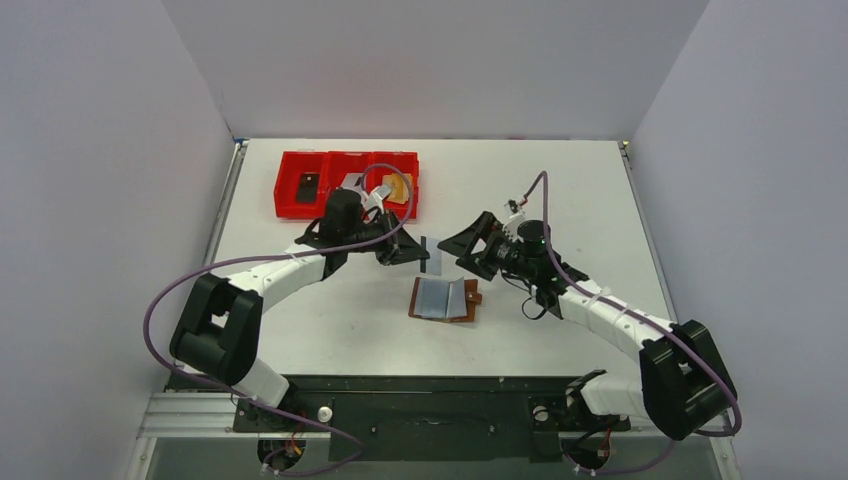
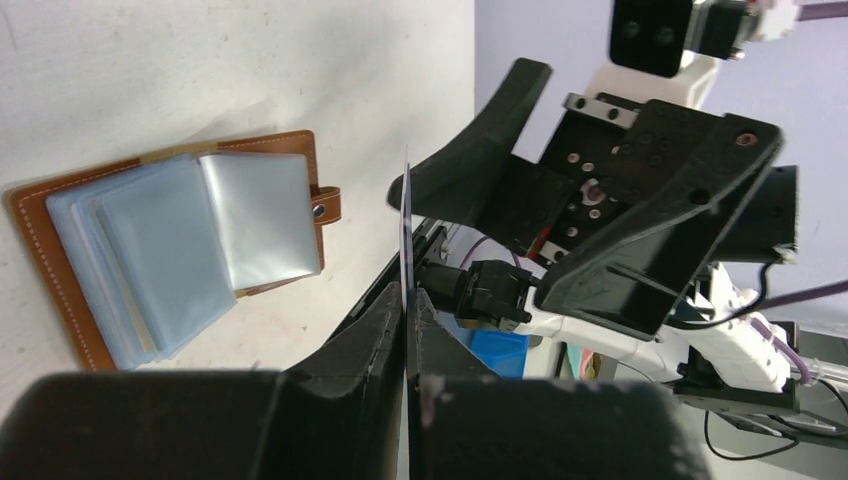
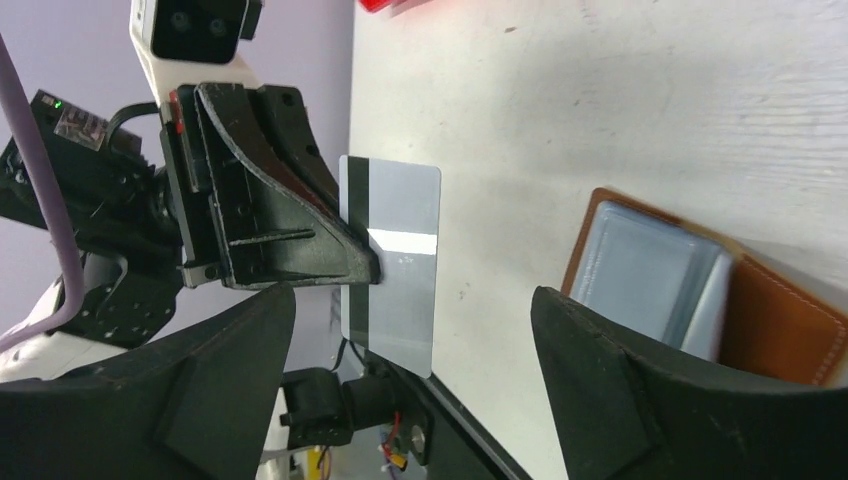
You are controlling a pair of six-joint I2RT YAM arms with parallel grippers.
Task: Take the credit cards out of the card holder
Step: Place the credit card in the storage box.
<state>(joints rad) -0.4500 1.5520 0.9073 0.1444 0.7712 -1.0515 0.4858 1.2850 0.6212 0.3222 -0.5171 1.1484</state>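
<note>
Grey card (image 3: 390, 265) clamped in left end effector (image 2: 408, 305); right end effector (image 3: 412, 305) agape.

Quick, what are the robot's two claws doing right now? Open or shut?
Left gripper: shut, pinching a silver-grey card by its edge.
Right gripper: open, holding nothing.

Brn card holder (image 1: 445, 299) open, flat; grey card (image 3: 405, 300) nearly flat, mid-air.
</note>
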